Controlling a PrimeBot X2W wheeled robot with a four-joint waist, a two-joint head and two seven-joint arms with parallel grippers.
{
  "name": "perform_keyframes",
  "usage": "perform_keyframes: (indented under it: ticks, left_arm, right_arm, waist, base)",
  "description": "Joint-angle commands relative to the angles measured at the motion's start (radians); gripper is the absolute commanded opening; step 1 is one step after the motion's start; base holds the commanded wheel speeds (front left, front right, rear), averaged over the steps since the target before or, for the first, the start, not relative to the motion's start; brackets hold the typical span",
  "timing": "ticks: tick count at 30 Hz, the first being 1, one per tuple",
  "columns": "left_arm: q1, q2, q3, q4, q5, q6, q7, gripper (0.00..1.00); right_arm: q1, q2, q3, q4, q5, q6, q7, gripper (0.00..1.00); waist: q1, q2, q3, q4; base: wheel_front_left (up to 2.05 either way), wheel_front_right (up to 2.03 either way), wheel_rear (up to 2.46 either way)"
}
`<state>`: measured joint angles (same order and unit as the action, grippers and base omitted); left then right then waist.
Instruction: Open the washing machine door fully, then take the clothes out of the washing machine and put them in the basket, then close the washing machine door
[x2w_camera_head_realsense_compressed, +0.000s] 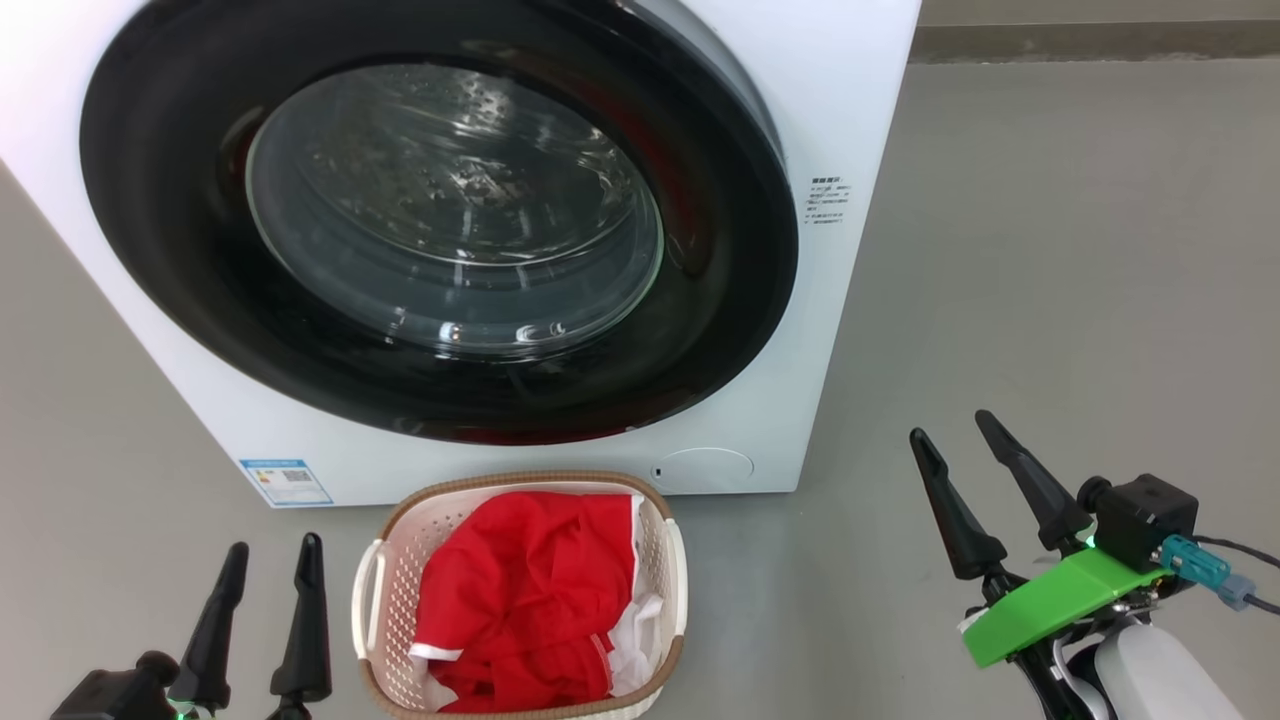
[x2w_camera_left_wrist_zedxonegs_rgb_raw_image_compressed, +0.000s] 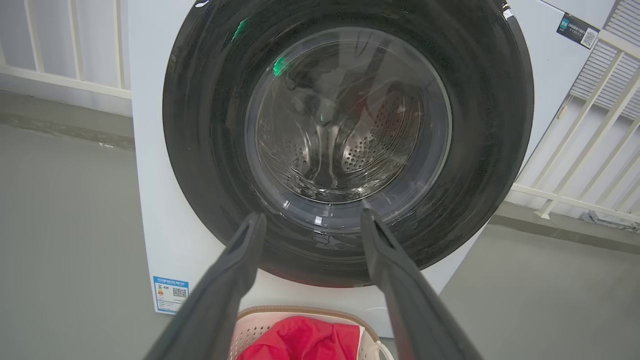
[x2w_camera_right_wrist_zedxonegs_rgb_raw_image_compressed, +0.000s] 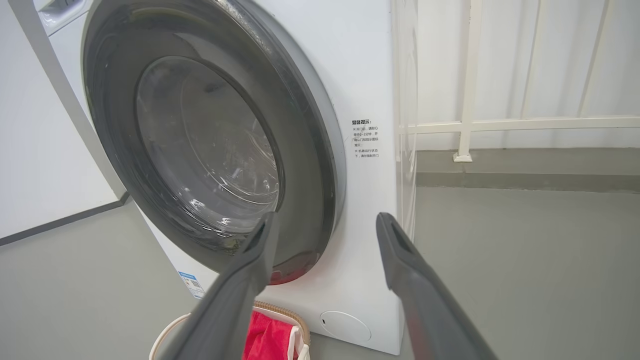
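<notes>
Left gripper (x2w_camera_head_realsense_compressed: 274, 545) jaws spread, gripping nothing; right gripper (x2w_camera_head_realsense_compressed: 950, 426) jaws also apart, empty; between the two grippers, just beside the left one's fingertips, the basket (x2w_camera_head_realsense_compressed: 400, 560) sits on the grey floor (x2w_camera_head_realsense_compressed: 1050, 300); the clothes (x2w_camera_head_realsense_compressed: 530, 590) lie heaped inside it; beyond both sets of fingertips, just behind the basket, the washing machine (x2w_camera_head_realsense_compressed: 850, 120); the washing machine door (x2w_camera_head_realsense_compressed: 170, 280) lies against its front, looks closed.

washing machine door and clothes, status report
Left gripper and right gripper: jaws open, empty. Washing machine door looks shut. Clothes in basket. No obstruction seen.
</notes>
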<state>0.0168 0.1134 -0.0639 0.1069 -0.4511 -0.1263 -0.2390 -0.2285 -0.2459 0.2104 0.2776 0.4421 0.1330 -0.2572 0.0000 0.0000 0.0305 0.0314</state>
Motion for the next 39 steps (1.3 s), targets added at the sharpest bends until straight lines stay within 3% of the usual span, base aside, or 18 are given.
perform_keyframes:
  ticks: [1, 39]
  left_arm:
    - [-0.011, 0.022, 0.031, -0.03, -0.002, 0.006, -0.002, 1.0]
    - [-0.014, 0.04, 0.002, -0.048, 0.002, 0.036, -0.004, 1.0]
  right_arm:
    - [0.001, -0.002, 0.013, -0.028, -0.001, -0.002, -0.005, 1.0]
    - [0.014, 0.013, -0.004, -0.026, -0.025, -0.002, -0.005, 1.0]
  waist:
    - [0.0, 0.0, -0.001, -0.002]
    - [0.0, 0.0, 0.008, -0.015]
  base:
    - [0.0, 0.0, 0.0]
    - [0.0, 0.0, 0.0]
